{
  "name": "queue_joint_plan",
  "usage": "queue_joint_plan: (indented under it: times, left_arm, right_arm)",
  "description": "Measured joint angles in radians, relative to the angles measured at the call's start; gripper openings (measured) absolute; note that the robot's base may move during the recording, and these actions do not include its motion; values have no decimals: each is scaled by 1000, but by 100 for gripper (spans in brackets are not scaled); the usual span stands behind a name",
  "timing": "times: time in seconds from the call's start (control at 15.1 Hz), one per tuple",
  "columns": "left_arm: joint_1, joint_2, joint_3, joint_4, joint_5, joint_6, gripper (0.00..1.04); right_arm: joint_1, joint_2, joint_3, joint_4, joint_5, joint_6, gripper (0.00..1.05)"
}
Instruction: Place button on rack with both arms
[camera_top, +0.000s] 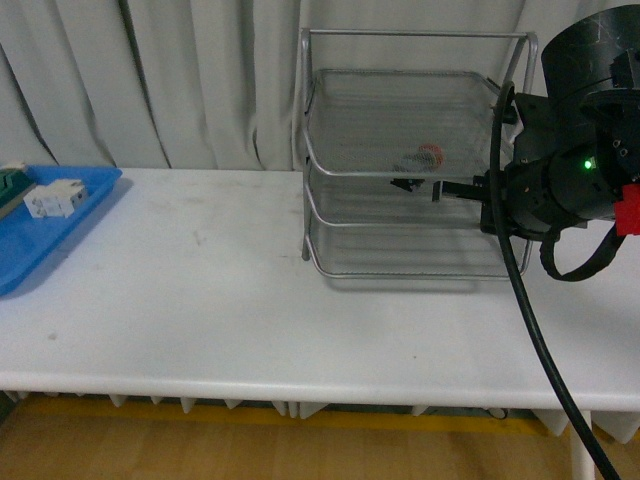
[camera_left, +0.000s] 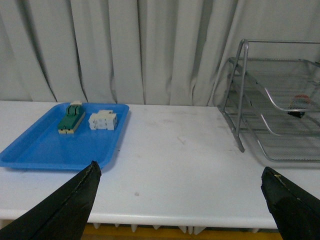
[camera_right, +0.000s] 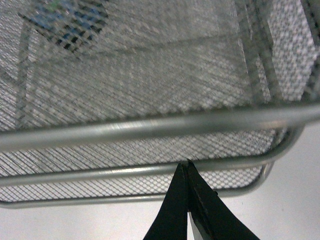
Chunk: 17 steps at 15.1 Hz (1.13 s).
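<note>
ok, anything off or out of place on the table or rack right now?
Nothing stands out. The rack stands upright on the table, its trays level. The button sits in the middle tray, red cap visible through the mesh. The blue tray lies flat, two parts inside. No spills or visible damage.

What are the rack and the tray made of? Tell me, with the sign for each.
The rack: apparently metal, silvery, with fine wire-mesh trays in a shiny tubular frame that catches glints. The blue tray: likely plastic, going by its uniform saturated colour, smooth matte surface and rounded moulded rim.
</note>
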Motion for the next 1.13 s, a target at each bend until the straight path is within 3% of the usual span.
queue_joint_plan:
  times: [0.13,0.4,0.73,0.86,0.93,0.99,1.13]
  left_arm:
    - [0,0,0,0,0,0,98]
    - [0,0,0,0,0,0,98]
    - [0,0,0,0,0,0,98]
    - [0,0,0,0,0,0,98]
    - [0,0,0,-1,0,0,98]
    - [2,0,0,0,0,0,98]
    - [2,0,0,0,0,0,98]
  right_arm:
    - [0,-49,-99,16,-26,38,2]
    - [-28,-304,-400,130,-171,121,2]
    - [-272,-706,-699,120,-335,196,2]
    - [-315,-811,-863,547,-229,34,2]
    - [-313,-930,-963,608,-214,-96,2]
    - [-299,-1083,-1002,532,-190,-170,2]
    - [-270,-1257,-1052,528,-176,-229,2]
